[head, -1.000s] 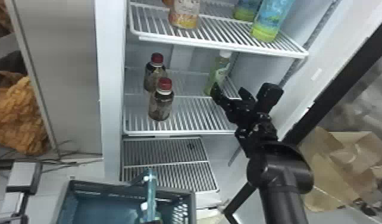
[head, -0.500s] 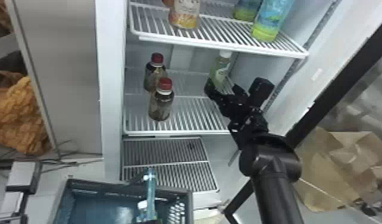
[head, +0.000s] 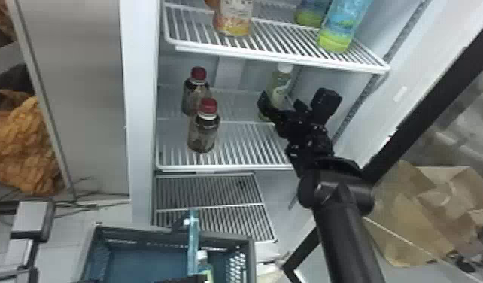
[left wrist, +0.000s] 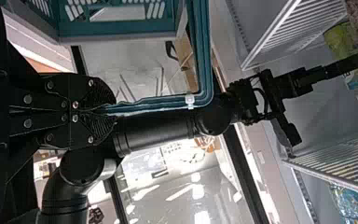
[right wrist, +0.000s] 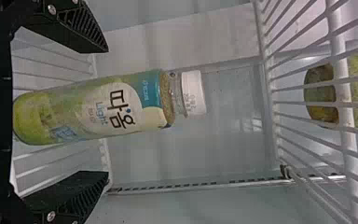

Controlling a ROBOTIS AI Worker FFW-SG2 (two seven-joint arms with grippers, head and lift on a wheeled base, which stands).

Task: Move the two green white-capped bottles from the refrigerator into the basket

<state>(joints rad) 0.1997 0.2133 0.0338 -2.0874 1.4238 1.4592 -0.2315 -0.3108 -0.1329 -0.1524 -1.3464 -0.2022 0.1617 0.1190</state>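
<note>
Green white-capped bottle point(right wrist: 140, 105) is standing on the shelf point(head: 244, 145), probably feeling heavy, slick, needing mid-body hold. Right gripper point(right wrist: 107, 112) is facing it, fingers apart; left gripper point(left wrist: 115, 109) clamping basket handle point(left wrist: 161, 102).

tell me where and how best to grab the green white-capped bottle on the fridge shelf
I'd grip the green white-capped bottle around its labelled body, coming level from the front: it stands upright, the straight body is wider than the neck, and the open right gripper faces it.
</note>
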